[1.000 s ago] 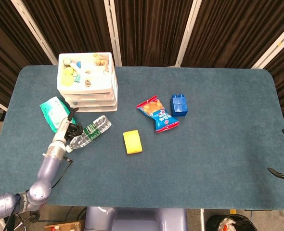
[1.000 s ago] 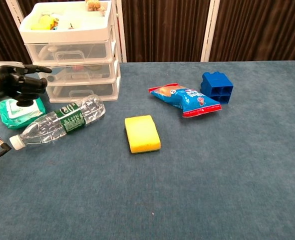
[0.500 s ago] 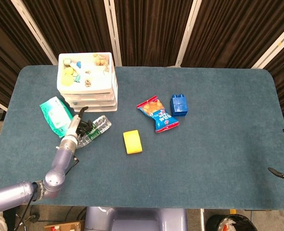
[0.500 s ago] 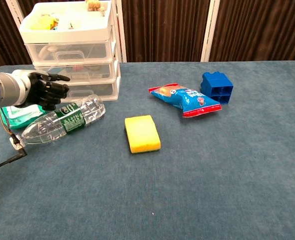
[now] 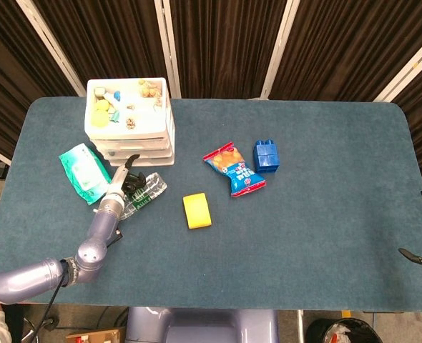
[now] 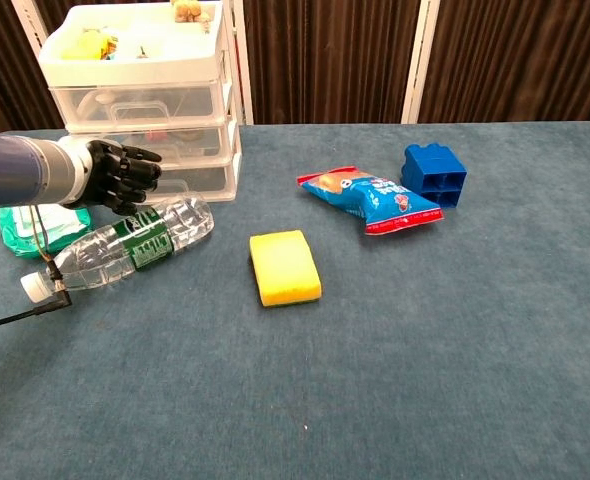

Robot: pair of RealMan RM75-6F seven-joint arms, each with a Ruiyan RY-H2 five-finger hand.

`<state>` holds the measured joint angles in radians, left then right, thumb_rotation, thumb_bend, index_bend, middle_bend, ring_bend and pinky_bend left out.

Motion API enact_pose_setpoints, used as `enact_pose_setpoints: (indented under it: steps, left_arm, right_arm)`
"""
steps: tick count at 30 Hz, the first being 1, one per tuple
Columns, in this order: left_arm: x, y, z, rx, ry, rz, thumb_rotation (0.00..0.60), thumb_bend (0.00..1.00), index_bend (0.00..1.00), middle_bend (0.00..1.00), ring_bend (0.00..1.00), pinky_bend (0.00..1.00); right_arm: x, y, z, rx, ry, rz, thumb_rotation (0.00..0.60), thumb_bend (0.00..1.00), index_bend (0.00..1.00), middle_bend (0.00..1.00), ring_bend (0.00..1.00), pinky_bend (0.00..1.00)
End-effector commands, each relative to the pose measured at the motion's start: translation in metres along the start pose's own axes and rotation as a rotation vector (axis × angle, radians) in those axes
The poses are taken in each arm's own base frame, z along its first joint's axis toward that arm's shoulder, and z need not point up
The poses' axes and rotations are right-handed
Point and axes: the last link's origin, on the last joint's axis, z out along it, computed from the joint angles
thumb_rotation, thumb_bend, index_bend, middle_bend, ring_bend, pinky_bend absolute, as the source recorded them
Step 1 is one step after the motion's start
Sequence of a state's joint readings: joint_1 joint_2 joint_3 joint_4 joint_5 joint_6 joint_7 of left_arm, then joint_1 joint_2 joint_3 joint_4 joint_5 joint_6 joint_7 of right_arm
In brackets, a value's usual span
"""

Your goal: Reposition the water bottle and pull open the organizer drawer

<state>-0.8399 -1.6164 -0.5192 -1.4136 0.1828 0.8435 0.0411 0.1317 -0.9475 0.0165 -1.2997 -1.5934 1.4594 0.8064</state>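
Neither step done: water bottle [image 6: 125, 247] lies on its side at frame left, left hand [image 6: 120, 176] clenched and empty just above it, organizer drawers [image 6: 145, 140] all closed, right hand barely visible, can't tell

- The left hand [image 6: 120, 177] hovers just over the water bottle [image 6: 125, 245], hemmed in by the organizer [image 6: 140, 105] right behind it and the green wipes pack [image 6: 35, 225] at its outer side.
- The lowest drawer front [image 6: 190, 178] is partly blocked by the hand and the bottle lying close before it.
- Between the bottle and the yellow sponge [image 6: 284, 266] runs an open strip of worktop [image 6: 425, 380].
- The snack bag [image 6: 369, 198] and blue block [image 6: 434, 173] sit close together mid-worktop; beyond them the surface lies bare.
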Motion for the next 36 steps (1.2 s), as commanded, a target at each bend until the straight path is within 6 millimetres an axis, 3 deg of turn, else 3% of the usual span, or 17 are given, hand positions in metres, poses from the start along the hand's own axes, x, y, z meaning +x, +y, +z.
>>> enact_pose_setpoints:
  steps: [1,22,36]
  left_arm:
    - [-0.002,0.004,0.003,-0.004,-0.006,-0.006,0.6,0.75,0.05,0.99,0.92,0.89]
    - [-0.011,0.014,0.01,0.0,-0.025,-0.051,0.6,0.76,0.1,0.99,0.92,0.89]
    - [-0.018,0.009,0.006,0.005,-0.055,-0.017,0.6,0.76,0.15,0.99,0.92,0.89]
  right_arm:
    - [0.0,0.0,0.0,0.001,-0.001,0.0,0.6,0.13,0.0,0.0,0.0,0.0]
    - [-0.001,-0.001,-0.001,0.003,-0.003,0.0,0.6,0.13,0.0,0.0,0.0,0.0]
    - [0.0,-0.001,-0.002,0.004,0.002,-0.001,0.6,0.13,0.0,0.0,0.0,0.0]
